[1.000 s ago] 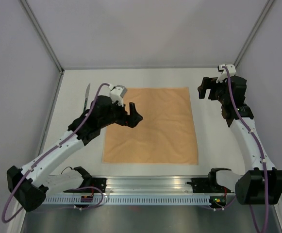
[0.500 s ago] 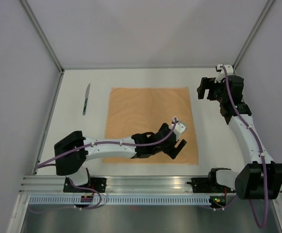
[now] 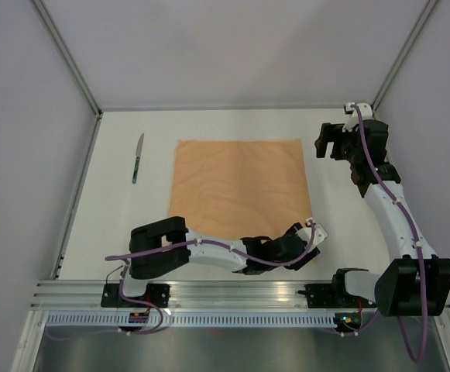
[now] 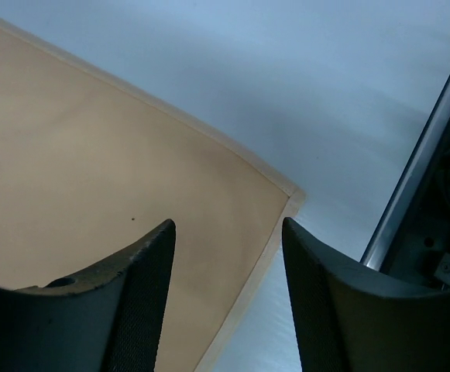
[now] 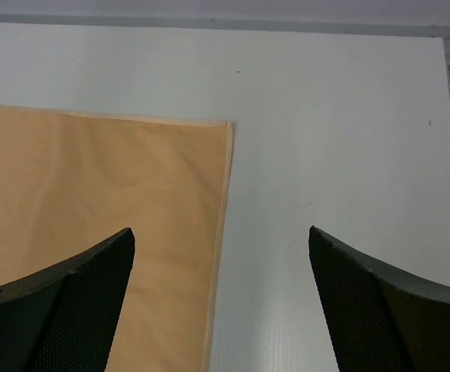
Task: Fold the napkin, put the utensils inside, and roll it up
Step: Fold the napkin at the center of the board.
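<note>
The napkin (image 3: 240,190) lies flat and unfolded in the middle of the table, a light orange-tan square. A knife (image 3: 137,157), the one utensil in view, lies on the bare table to its left. My left arm reaches low along the near edge, and my left gripper (image 3: 300,256) hangs over the napkin's near right corner. In the left wrist view the left gripper (image 4: 228,222) is open, with the napkin (image 4: 93,155) hem running between its jaws. My right gripper (image 3: 325,143) is open beside the far right corner. Below the right gripper (image 5: 221,230), the napkin (image 5: 93,178) edge passes.
A metal rail (image 3: 240,293) runs along the near edge and shows close to the left fingers (image 4: 418,178). Grey walls close in the table at the left, back and right, with the right wall just beyond the right arm.
My left arm has swept from the napkin's far left side down across it to the near right corner, and its jaws have narrowed a good deal. The right arm has barely moved.
</note>
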